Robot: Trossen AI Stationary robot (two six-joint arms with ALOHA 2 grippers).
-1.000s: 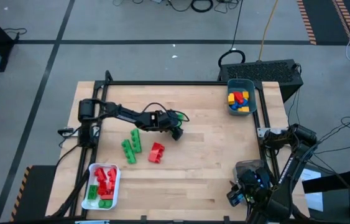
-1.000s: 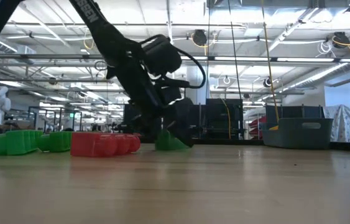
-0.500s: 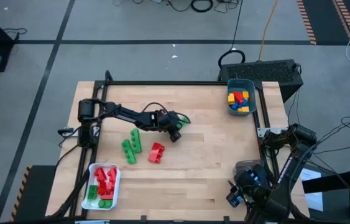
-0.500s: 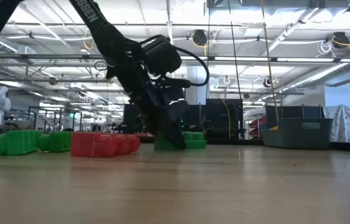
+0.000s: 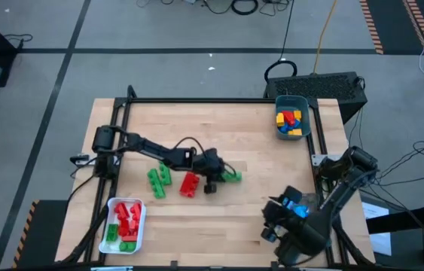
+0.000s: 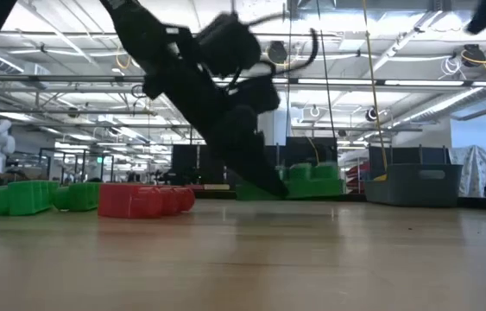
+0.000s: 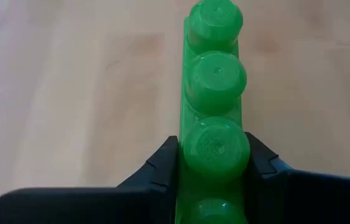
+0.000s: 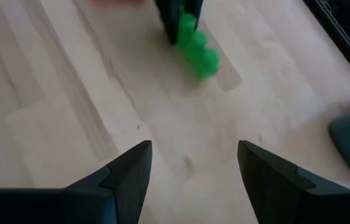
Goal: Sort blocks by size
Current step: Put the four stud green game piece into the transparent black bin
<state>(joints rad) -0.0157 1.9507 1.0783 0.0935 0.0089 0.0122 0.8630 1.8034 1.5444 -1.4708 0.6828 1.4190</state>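
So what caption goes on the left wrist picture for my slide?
Left gripper clamps a long green brick above the wooden table.

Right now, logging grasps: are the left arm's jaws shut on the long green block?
Yes. The left gripper clamps the long green block: each finger presses a side.

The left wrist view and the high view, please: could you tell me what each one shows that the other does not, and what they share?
Only the left wrist view shows the grip up close: the left gripper shut on the green bar, a finger on each side, studs facing the camera.

Only the high view shows the surroundings: the white tray of red and green blocks, the loose green blocks and red block, the grey bin with blue, yellow and red blocks, and the right gripper at the table's near right corner.

Both show the green bar held over the wooden table.
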